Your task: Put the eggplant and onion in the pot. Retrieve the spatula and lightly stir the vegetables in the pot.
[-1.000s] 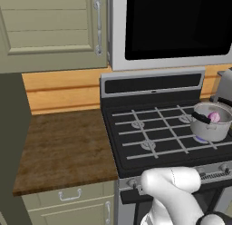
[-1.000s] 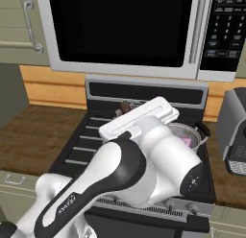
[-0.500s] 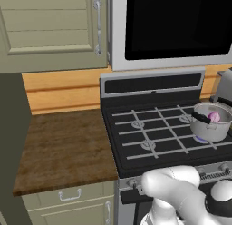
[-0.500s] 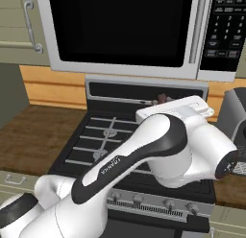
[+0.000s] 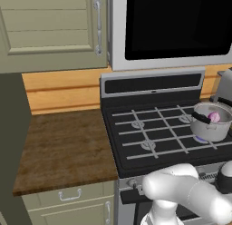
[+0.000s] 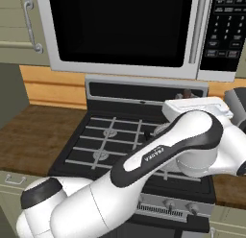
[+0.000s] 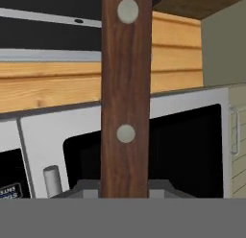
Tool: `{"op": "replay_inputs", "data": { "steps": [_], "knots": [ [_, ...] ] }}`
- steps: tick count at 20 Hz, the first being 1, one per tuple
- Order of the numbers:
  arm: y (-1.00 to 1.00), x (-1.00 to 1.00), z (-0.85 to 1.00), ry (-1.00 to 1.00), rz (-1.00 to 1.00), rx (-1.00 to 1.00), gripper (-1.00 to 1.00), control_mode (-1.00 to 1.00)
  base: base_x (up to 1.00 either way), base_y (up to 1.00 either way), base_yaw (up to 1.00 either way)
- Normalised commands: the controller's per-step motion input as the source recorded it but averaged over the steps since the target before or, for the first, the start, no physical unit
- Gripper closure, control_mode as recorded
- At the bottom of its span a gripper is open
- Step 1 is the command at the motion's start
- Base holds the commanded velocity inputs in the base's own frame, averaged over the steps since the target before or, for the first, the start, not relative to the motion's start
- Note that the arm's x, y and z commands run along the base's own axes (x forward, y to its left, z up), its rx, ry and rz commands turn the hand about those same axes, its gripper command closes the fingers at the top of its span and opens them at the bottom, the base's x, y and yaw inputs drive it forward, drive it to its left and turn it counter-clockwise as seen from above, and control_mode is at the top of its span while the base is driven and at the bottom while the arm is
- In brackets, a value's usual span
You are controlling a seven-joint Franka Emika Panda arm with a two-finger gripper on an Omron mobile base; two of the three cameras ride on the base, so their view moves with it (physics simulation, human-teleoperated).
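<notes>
One wooden handle [image 7: 125,95], reddish-brown with two pale rivets, is seen running straight up from the tool [image 7: 124,194] in the hand view, so the spatula is judged pinched there (the fingertips themselves are hidden). The pot [image 5: 211,123] sits on the stove's right front burner, the onion [image 5: 214,116] inside. The blade should be lowered gently, vertically, mid-pot.

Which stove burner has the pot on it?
The front right burner: the pot, with the onion inside, sits there, while the stove's other grates are bare.
</notes>
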Motion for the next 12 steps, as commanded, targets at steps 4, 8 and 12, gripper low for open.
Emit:
{"op": "replay_inputs", "data": {
  "steps": [4, 8, 12],
  "knots": [
    [-0.32, 0.57, -0.28, 0.00, 0.00, 0.00, 1.00, -1.00, 0.00, 0.00, 0.00],
    [-0.19, 0.71, -0.32, 0.00, -0.09, 0.00, 1.00, -1.00, 0.00, 0.00, 0.00],
    [-0.26, 0.67, -0.29, 0.03, -0.08, 0.00, 1.00, -1.00, 0.00, 0.00, 0.00]
  ]
}}
